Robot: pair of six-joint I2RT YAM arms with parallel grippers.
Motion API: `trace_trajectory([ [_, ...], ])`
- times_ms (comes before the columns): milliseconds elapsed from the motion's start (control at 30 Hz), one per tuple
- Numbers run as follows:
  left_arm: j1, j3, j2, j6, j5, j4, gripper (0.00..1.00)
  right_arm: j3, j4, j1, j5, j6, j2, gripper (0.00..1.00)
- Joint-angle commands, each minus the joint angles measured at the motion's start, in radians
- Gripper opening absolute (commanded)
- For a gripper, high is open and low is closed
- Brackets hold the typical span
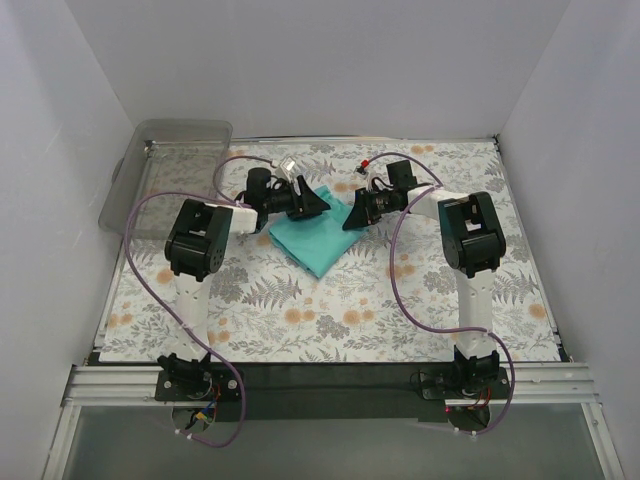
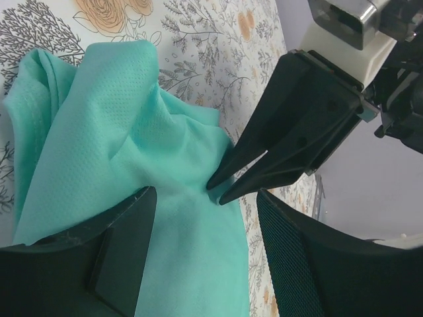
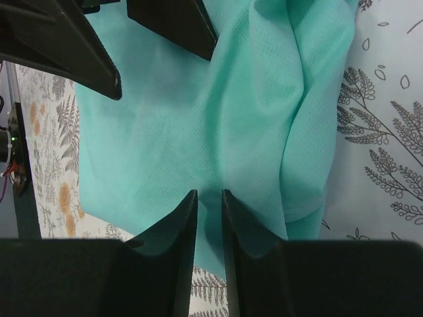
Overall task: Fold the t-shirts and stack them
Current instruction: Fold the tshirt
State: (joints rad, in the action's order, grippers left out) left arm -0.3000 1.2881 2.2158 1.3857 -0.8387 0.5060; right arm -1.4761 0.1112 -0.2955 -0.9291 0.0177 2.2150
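Top external view is showing a single teal t-shirt (image 1: 318, 238) lying on the fern-printed desk (image 1: 300, 320), toward 12 o'clock from the desk's middle, with both arms reaching in over its far edge. A clear plastic bin (image 1: 170, 165) is sitting at the 10 o'clock corner.

As a judgement, the work is sitting in an early-to-middle stage. The shirt is already gathered into a compact, layered patch, but the wrist views are showing soft ridges and a loose rolled flap, so the fold is looking unfinished. No second shirt and no stack are showing, so the tidying and all of the stacking are remaining.

The left claw (image 1: 312, 203) is standing wide open just above the cloth and gripping nothing. The right claw (image 1: 352, 215) is standing almost closed, with only a thin slit between its fingers (image 3: 178, 231), and its tips are touching the shirt's edge toward 3 o'clock. Whether any cloth is caught between them I cannot tell.

The patch is lying cornerwise, one corner pointing at 6 o'clock toward the arm bases and the opposite one at 12 o'clock under the claws. Its long axis is appearing to run roughly from 12 to 6, though the shape is close to square. Neither collar nor sleeves are showing, so which end is the neck I cannot tell.
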Motion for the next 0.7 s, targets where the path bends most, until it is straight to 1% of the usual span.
trace_trajectory([
  [0,-0.008,0.053,0.016,0.079,-0.019,0.084,0.57,-0.018,0.033,0.004,0.041,-0.002,-0.006,0.23],
  [133,-0.007,0.082,0.054,0.139,0.019,0.126,0.57,-0.019,0.077,0.004,0.081,0.025,0.011,0.2],
  [367,-0.001,0.094,0.087,0.223,0.141,0.2,0.58,-0.007,0.105,0.004,0.11,0.031,0.017,0.18],
  [567,-0.001,0.109,0.085,0.202,0.277,0.148,0.58,0.03,0.107,0.006,0.11,0.024,-0.001,0.2],
  [667,0.001,0.129,0.088,0.196,0.323,0.124,0.59,0.056,0.107,0.004,0.11,0.031,-0.023,0.2],
])
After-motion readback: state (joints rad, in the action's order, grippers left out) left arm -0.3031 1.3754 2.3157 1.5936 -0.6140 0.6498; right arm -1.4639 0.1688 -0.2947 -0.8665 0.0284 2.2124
